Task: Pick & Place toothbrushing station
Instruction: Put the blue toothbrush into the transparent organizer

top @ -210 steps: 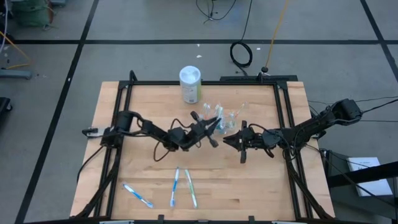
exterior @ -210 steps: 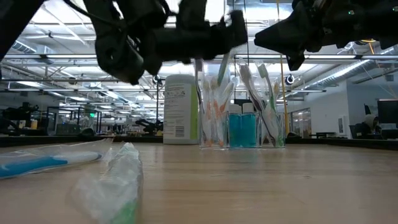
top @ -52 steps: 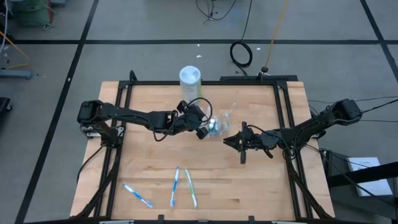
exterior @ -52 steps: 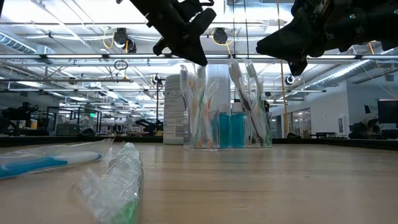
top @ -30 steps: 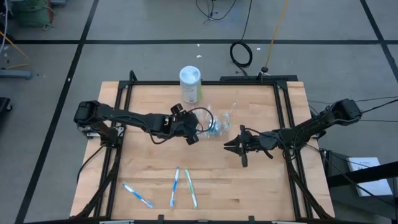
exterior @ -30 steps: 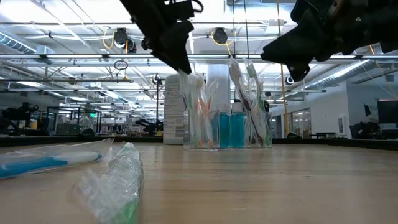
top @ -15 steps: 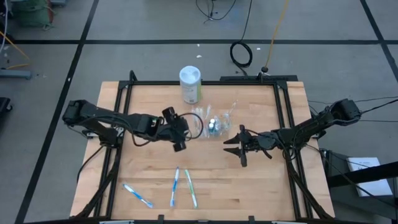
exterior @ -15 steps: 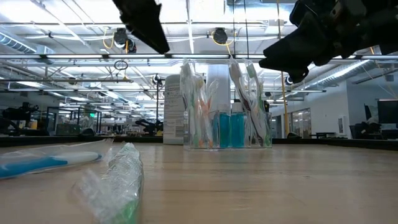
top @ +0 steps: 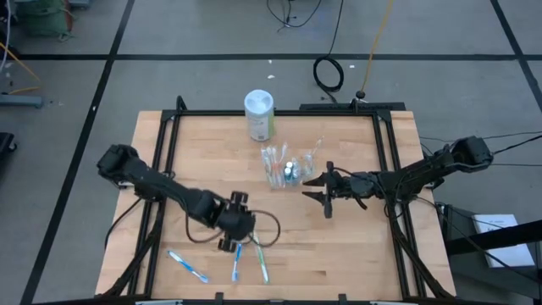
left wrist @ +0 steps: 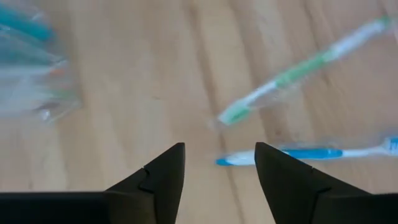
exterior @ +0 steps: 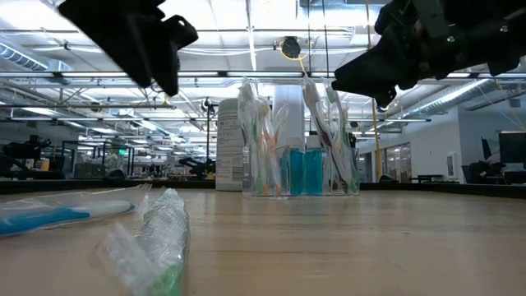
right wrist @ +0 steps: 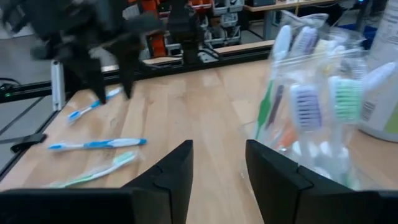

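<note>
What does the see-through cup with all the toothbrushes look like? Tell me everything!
The clear plastic cup stands upright on the wooden table, just in front of the white-lidded canister. It is packed with slim toothbrushes, bristles up, in green, white and orange, plus small teal bottles. Nothing grips it; the right gripper hovers open close beside it.

The robot has two thin black arms made of long parts with round joints. Black cables loop beside the left arm (top: 161, 186) and run off past the right arm (top: 423, 174). Each gripper ends in two flat, pointed black fingers (left wrist: 163, 177) with a small step cut in them.
</note>
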